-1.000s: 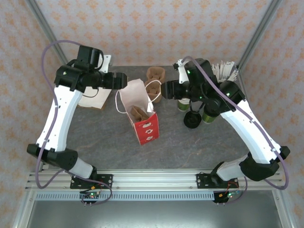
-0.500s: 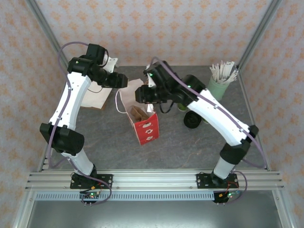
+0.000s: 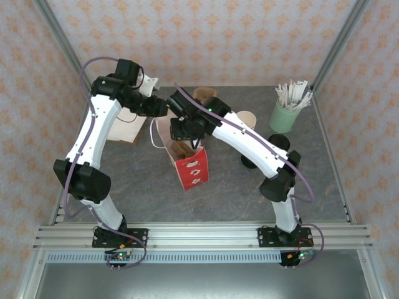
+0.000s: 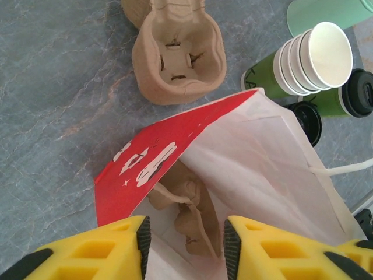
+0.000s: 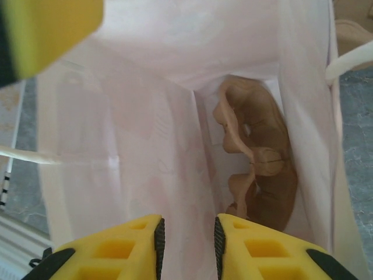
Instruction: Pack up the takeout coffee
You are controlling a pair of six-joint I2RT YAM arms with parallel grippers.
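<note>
One takeout coffee, a dark green cup with a black lid, stands right of the bag, beside a nested stack of open white cups and a loose black lid. The red and white paper bag stands mid-table with a brown pulp carrier upright inside. My left gripper hangs over the bag's back rim, jaws apart with the white wall between them. My right gripper points down into the bag's mouth, jaws narrowly apart beside the inner wall. Both hold nothing.
A second pulp carrier lies on the table behind the bag. The pale mint cup of white sticks stands at the back right. A flat white bag lies at the left. The right arm arches across the middle.
My right arm swung left from the cups to above the bag's mouth. My left gripper moved in to the bag's rim. Both pairs of jaws narrowed.
</note>
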